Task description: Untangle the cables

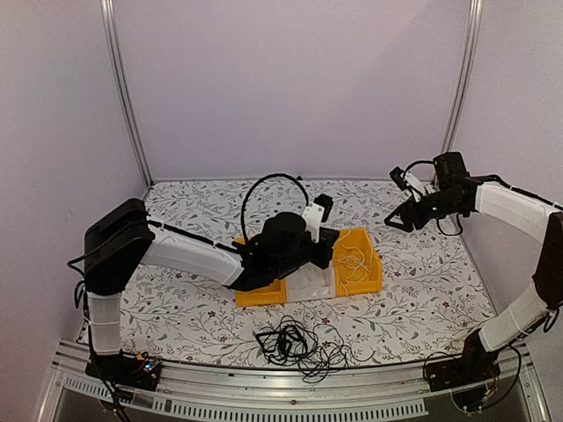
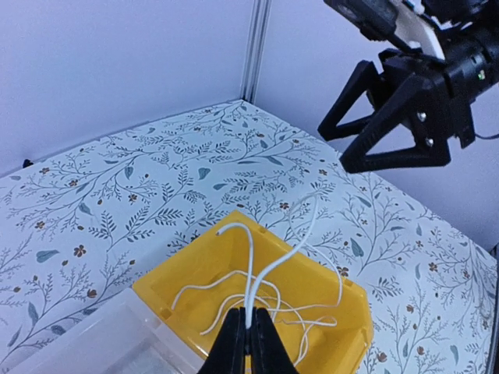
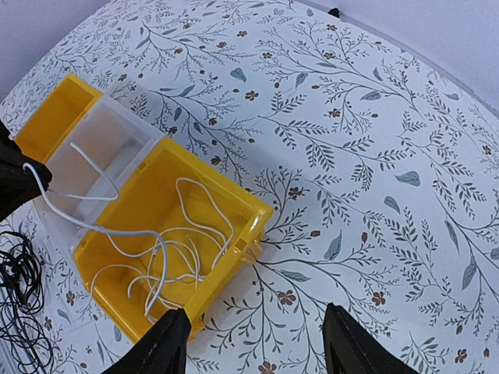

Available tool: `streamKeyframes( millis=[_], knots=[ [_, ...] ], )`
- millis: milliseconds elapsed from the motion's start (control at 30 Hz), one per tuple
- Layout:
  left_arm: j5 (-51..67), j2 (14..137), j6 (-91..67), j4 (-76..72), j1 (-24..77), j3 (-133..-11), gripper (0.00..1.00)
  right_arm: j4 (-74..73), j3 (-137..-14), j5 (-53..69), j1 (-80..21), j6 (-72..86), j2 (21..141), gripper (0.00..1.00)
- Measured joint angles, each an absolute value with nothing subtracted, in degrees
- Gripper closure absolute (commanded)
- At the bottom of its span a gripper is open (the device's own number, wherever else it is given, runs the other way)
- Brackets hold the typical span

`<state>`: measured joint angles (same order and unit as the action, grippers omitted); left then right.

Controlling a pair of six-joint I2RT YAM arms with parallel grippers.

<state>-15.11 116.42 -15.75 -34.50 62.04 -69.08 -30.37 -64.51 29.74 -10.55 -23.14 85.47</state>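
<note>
cream-white cable [image 2: 249, 296], black cables [image 1: 290, 341], yellow bin [image 2: 343, 331], leafy floral tablecloth [image 1: 422, 290]

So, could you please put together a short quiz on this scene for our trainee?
1. True or false: the left fingers are shut on the white cable.
2. Where does the black cable tangle lie? A: in the clear bin. B: on the table near the arms' bases. C: draped over an arm.
3. Fill in: the right fingers stand ___ and hold nothing.
Key: 1 true; 2 B; 3 open.
</note>
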Motion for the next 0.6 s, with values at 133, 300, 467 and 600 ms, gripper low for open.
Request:
streamKeyframes(
  millis=[133,300,467,600],
  knots=[
    [-15.0,118.1,-15.0,-27.2,60.8,-77.8,1.0,-26.8,-59.7,29.0,-10.2,-23.5,83.1,0.37],
    [-15.0,119.6,-12.7,-18.1,59.7,-84.2,1.0,-24.5,-57.3,31.1,-10.2,-24.6,80.2,0.35],
    [-13.7,119.5,-9.6,-9.2,59.5,-84.4,1.0,-24.0,-56.6,35.6,-10.2,-26.3,79.0,0.34],
    [-10.9,119.5,-7.9,-1.3,59.5,-85.5,1.0,-24.0,-56.6,37.2,-10.2,-27.0,79.4,0.33]
  ],
)
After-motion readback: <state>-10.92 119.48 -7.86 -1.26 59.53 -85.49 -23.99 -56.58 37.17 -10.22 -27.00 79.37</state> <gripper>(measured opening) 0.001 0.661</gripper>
